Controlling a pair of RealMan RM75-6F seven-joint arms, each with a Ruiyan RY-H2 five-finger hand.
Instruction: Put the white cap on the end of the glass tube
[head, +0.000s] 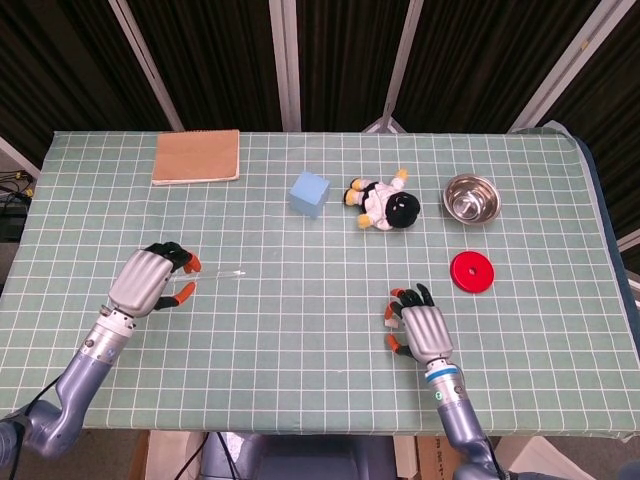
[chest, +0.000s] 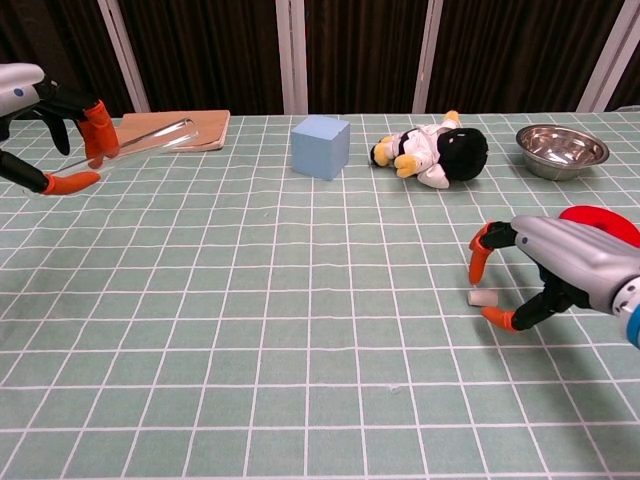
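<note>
The glass tube (head: 222, 276) (chest: 150, 135) is held above the table at the left. My left hand (head: 152, 279) (chest: 52, 130) pinches its near end between orange fingertips, and the tube points right. The small white cap (chest: 482, 297) lies on the green mat at the right. My right hand (head: 420, 328) (chest: 565, 262) hovers over it with its fingers apart. One fingertip (chest: 477, 262) is just behind the cap and the thumb tip (chest: 500, 318) is just in front; neither visibly grips it. In the head view the cap shows between the fingertips.
A blue cube (head: 310, 193), a plush toy (head: 385, 204) and a steel bowl (head: 471, 198) stand along the back. A red disc (head: 471, 271) lies right of my right hand. A brown pad (head: 197, 157) sits at the back left.
</note>
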